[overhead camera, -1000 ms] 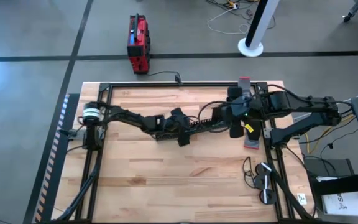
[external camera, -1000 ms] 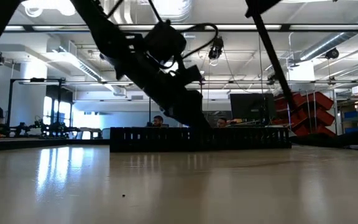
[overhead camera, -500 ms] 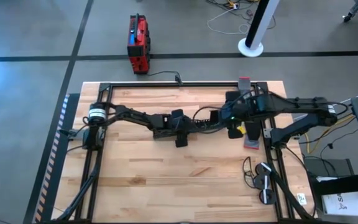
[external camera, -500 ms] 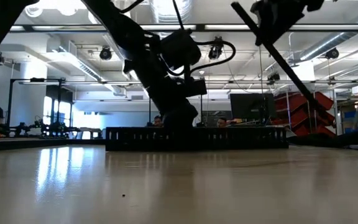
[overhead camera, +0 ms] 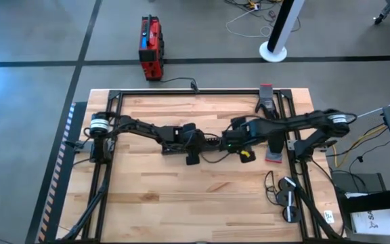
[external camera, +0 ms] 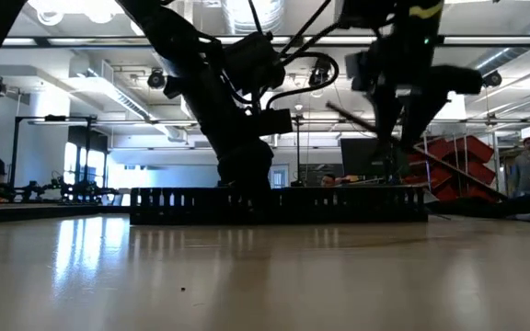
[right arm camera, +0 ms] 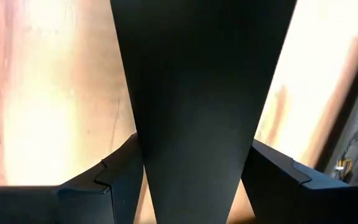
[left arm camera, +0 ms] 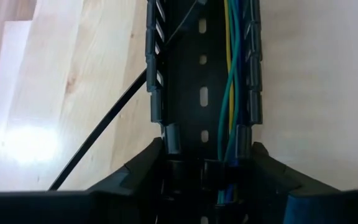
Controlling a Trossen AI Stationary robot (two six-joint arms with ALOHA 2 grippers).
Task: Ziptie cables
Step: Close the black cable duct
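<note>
A long black slotted duct (external camera: 274,204) lies on the table, and my left gripper (left arm camera: 204,149) is shut on it partway along. The cables (left arm camera: 232,93), thin green, yellow and bluish wires, run along inside the duct (left arm camera: 185,74) and pass between the fingers. In the high view this gripper (overhead camera: 192,146) is at mid-table. My right gripper (overhead camera: 239,141) hangs close to its right, above the table, shut on a flat black strip (right arm camera: 197,93). In the low view that strip (external camera: 431,156) slants down toward the right. My left gripper pinches the duct between its two fingers, one on each slotted side wall (left arm camera: 166,134), partway along the duct. The fingers slant down from the table's left. The duct lies flat on the table with the cables in its channel. My right gripper has the flat black strip (right arm camera: 194,186) between its two fingers (right arm camera: 117,174). The strip fills the gap between them. It is lifted and tilted, its right end (external camera: 500,195) lower; I cannot tell whether that end touches anything.
The thin black strip in my right gripper crosses over the duct. A red-and-grey tool (overhead camera: 274,152) and a black-and-white object (overhead camera: 288,200) sit by the right rail. Black frame rails (overhead camera: 107,169) border the table. A red box (overhead camera: 150,47) stands on the floor beyond.
My right gripper has gone toward the table's left and a little nearer, coming down, and its strip has tipped from steep to a shallow slant. My left gripper has shifted toward the left edge, sliding the duct along the table with it.
</note>
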